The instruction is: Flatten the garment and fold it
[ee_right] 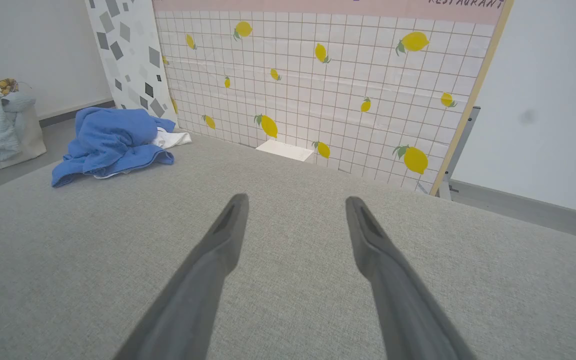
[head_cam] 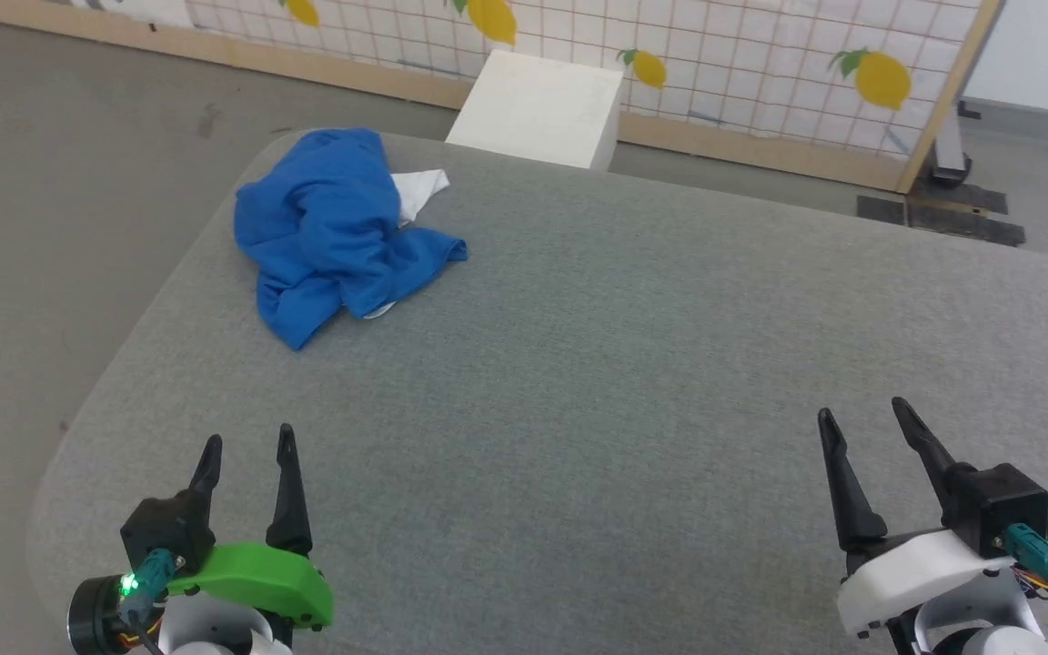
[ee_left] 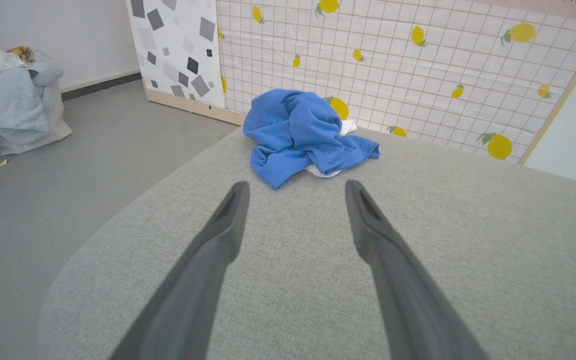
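The garment (head_cam: pixel 333 227) lies crumpled in a royal-blue heap with a white sleeve poking out, at the far left corner of the grey padded table (head_cam: pixel 597 364). The left wrist view has the garment (ee_left: pixel 303 132) straight ahead, and in the right wrist view the garment (ee_right: pixel 113 142) sits far to the left. My left gripper (head_cam: pixel 246 444) hovers open near the table's front left, well short of the heap. At the front right my right gripper (head_cam: pixel 861 409) is open too, with nothing between its fingers. Any print on the shirt is hidden in the folds.
A white box (head_cam: pixel 538 109) stands on the floor behind the table, before a lemon-patterned grid screen (head_cam: pixel 760 55). A pile of laundry (ee_left: pixel 8 95) sits on the floor far left. The table's rounded left edge (head_cam: pixel 124 346) drops to grey floor.
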`<state>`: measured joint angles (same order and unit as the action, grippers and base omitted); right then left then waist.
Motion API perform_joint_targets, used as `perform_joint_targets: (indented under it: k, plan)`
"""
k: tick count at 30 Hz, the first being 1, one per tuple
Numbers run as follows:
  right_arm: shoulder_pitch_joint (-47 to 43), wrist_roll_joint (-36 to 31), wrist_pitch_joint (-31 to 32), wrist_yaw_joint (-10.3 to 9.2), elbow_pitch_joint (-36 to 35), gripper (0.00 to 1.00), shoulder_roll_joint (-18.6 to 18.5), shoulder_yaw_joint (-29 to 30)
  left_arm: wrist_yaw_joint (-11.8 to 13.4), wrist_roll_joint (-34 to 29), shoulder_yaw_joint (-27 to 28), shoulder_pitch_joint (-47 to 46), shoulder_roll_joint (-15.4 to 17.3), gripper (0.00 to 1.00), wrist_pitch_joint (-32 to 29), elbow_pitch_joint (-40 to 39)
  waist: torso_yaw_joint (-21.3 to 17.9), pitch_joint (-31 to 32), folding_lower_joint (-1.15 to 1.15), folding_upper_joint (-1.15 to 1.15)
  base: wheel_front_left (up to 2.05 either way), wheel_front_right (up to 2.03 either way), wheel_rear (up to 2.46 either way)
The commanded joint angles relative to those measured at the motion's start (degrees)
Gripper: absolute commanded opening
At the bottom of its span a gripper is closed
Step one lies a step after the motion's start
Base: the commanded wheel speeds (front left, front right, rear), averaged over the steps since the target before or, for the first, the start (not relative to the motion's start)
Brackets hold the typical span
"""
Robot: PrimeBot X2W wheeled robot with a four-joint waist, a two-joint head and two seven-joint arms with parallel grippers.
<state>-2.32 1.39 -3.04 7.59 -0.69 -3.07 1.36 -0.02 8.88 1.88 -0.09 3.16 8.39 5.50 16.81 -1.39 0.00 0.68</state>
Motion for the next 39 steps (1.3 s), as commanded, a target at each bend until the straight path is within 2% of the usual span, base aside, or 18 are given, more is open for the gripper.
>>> perform_joint_targets:
  k: [1, 11, 19, 22, 28, 34, 39]
  plan:
    - [-0.4, -0.4, -0.3, -0.06, -0.4, 1.00, 0.1, 0.0, 0.3, 0.5, 0.2, -0.5, -0.2, 1.00, 0.6, 0.3, 0.8, -0.4, 0.00, -0.41, 0.00, 0.00, 0.00]
    - [0.2, -0.5, -0.1, -0.07, -1.2, 1.00, 0.1, 0.3, 0.0, 1.4, 0.7, -2.7, -0.2, 1.00, 1.8, 1.0, 2.2, -2.1, 0.00, -0.46, 0.00, 0.00, 0.00]
    - [2.3, -1.9, 0.8, -0.07, -3.1, 1.00, 0.1, 0.7, -2.6, 0.9, 2.4, -14.5, 0.0, 1.00, 3.0, 1.5, 1.1, -7.8, 0.00, -0.52, 0.00, 0.00, 0.00]
    - [3.3, -2.4, 1.0, -0.08, -3.8, 1.00, 0.1, 0.9, -3.6, 0.7, 3.1, -20.6, 1.3, 1.00, 3.3, 2.6, 0.3, -10.0, 0.00, -0.53, 0.00, 0.00, 0.00]
    - [5.3, -3.2, 1.2, -0.08, -4.8, 1.00, 0.2, 1.3, -5.4, 1.2, 2.3, -34.7, 6.3, 1.00, 2.6, 9.3, -1.8, -14.6, 0.00, -0.57, 0.00, 0.00, 0.00]
    - [8.0, -3.8, 1.1, -0.09, -5.4, 1.00, 0.2, 1.0, -6.5, 3.7, -0.9, -48.5, 13.4, 1.00, -5.7, 19.9, -4.3, -20.0, 0.00, -0.60, 0.00, 0.00, 0.00]
    - [10.1, -4.0, 0.5, -0.09, -5.5, 1.00, 0.2, 0.7, -6.8, 8.7, -7.4, -56.7, 19.1, 1.00, -14.4, 28.9, -6.4, -23.9, 0.00, -0.63, 0.00, 0.00, 0.00]
